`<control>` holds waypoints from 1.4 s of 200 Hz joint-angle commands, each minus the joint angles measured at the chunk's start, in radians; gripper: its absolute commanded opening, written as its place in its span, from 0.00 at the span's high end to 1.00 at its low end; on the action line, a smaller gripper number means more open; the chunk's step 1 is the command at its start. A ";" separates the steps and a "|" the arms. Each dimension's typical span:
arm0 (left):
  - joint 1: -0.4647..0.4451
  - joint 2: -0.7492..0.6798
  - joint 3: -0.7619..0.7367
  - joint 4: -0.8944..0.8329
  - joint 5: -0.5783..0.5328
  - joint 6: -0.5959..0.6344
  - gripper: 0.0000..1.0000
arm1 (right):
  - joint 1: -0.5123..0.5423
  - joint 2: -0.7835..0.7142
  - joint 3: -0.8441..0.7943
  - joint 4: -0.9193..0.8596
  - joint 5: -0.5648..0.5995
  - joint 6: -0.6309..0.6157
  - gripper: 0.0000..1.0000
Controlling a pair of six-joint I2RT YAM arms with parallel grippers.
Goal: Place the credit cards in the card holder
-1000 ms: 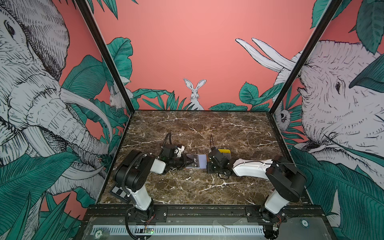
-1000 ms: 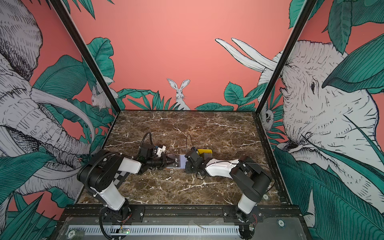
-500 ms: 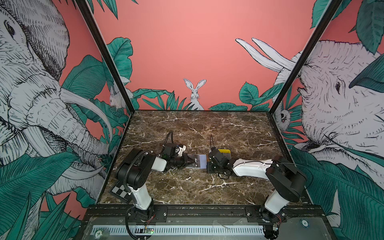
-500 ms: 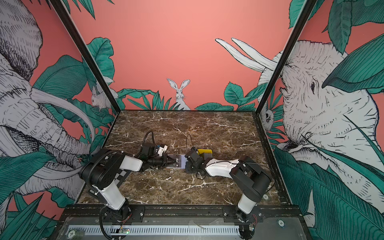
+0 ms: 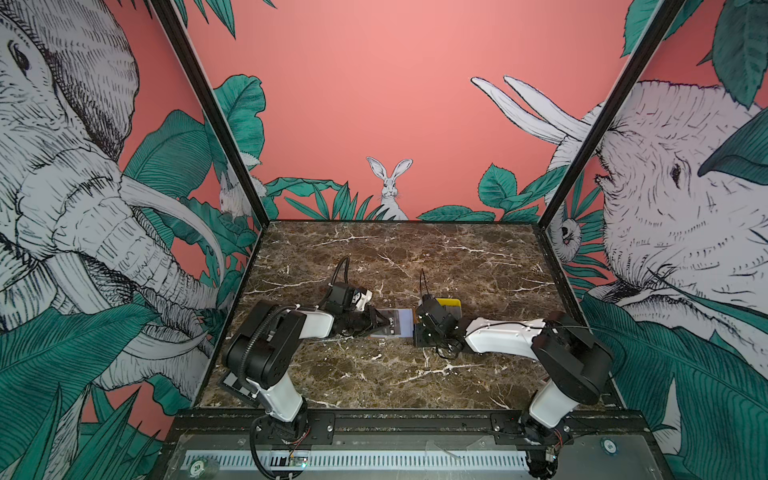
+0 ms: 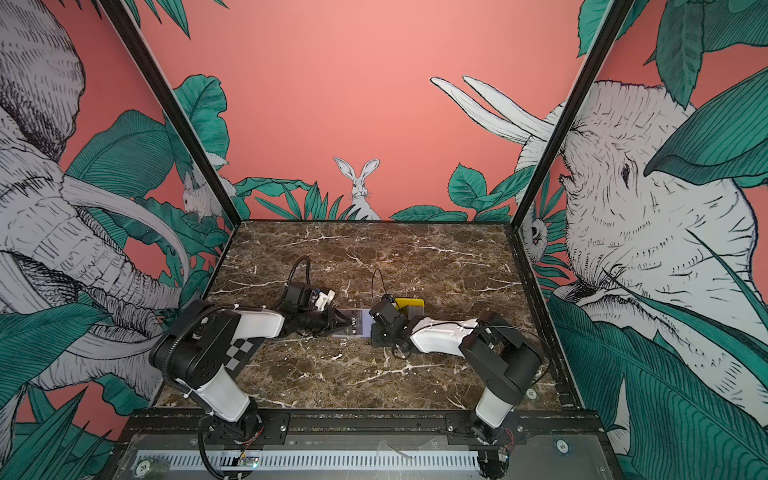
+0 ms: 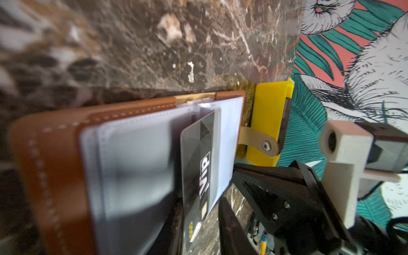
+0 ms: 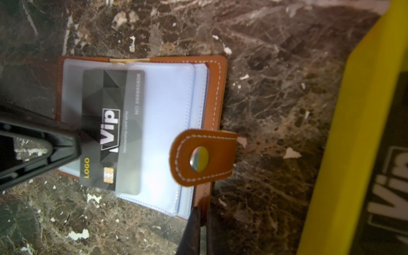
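Observation:
The tan-brown card holder lies open on the marble between my two grippers, its clear sleeves facing up. One dark "Vip" credit card sits partly inside a sleeve, with its chip end sticking out. My left gripper is open around that end, and a gap shows beside the card. My right gripper is shut on the edge of the holder's leather cover. More credit cards lie in the yellow tray.
The yellow tray stands just behind the right gripper, close to the holder's snap tab. Patterned walls enclose the marble table on three sides, and a black rail runs along its front edge.
My left gripper's jaws have parted from the card, which stays in the sleeve. The right gripper keeps its grip on the cover and has not moved.

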 commanded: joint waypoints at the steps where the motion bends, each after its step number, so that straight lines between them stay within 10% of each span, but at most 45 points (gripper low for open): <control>1: 0.000 -0.029 0.027 -0.230 -0.113 0.084 0.69 | -0.004 0.018 -0.008 -0.065 0.023 -0.005 0.91; 280: -0.074 0.090 0.175 -0.231 -0.149 0.107 0.90 | -0.004 0.036 0.004 -0.063 0.019 -0.011 0.92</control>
